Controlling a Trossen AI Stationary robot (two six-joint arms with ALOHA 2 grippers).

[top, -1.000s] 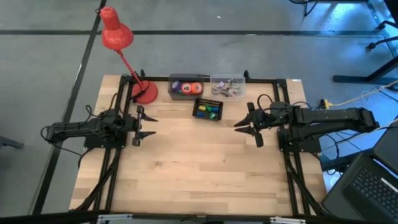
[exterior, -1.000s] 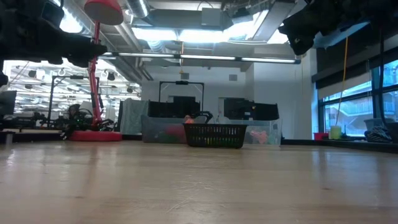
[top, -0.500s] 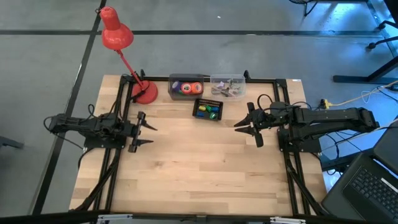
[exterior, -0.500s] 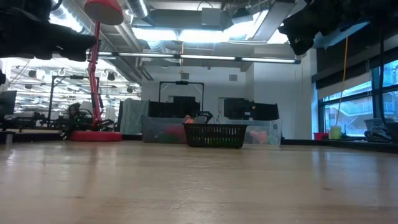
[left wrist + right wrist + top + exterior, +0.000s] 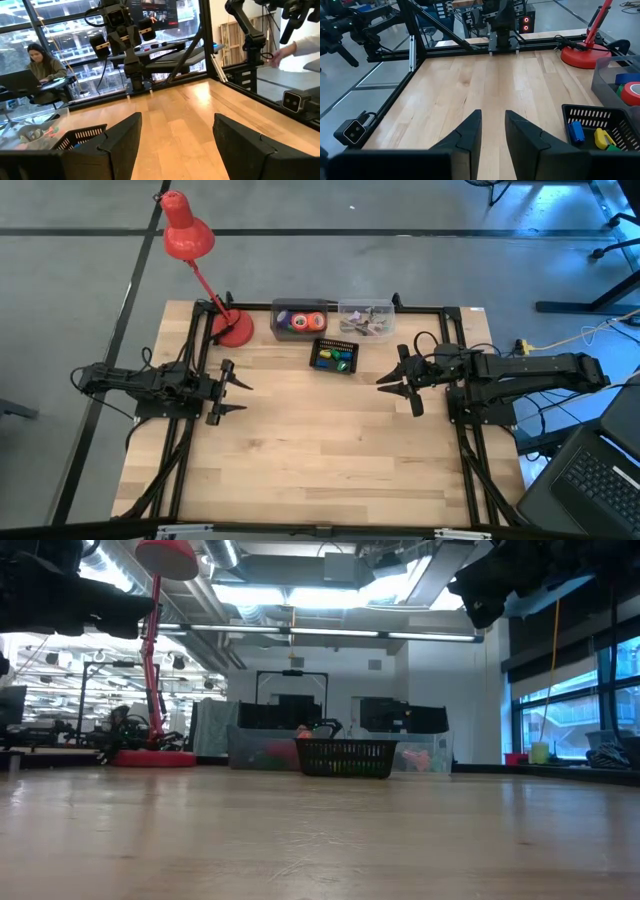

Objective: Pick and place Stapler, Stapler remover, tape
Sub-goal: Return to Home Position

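Since a second ago the left arm had shifted a little toward the near side of the table, carrying the left gripper (image 5: 245,398) with it. Over the last half second nothing shifted, and the right arm had not moved at all.

From above, the left gripper hung over the pale wood-plank table (image 5: 320,450), its fingers spread wide and empty. The right gripper (image 5: 381,383) faced it, well apart, with only a narrow slit between its fingers and nothing held. At the far edge stood a smoky transparent plastic bin (image 5: 298,307) holding the small ring-shaped tape rolls (image 5: 312,321), with orange and green ones plain to see. Right beside it was a clear plastic bin (image 5: 352,308) of grey staple removers (image 5: 366,326). Just in front of both, a black slotted plastic basket (image 5: 334,343) held blue, yellow and green mini-staplers (image 5: 335,360). A red desk lamp (image 5: 188,235) stood at the far left corner.

At table height, the basket's ribbed wall showed in front of the two bins and the lamp's round base lay to one side. Both arms were dark masses high above the wood.

The left wrist camera showed matte black fingers (image 5: 120,145) set far apart over bare planks. The right arm stood opposite, a seated person (image 5: 42,60) sat beyond the table, and a white sleeve (image 5: 306,45) showed at the edge.

The right wrist camera showed its fingers close together, with the basket and a red roll in the smoky bin nearby.
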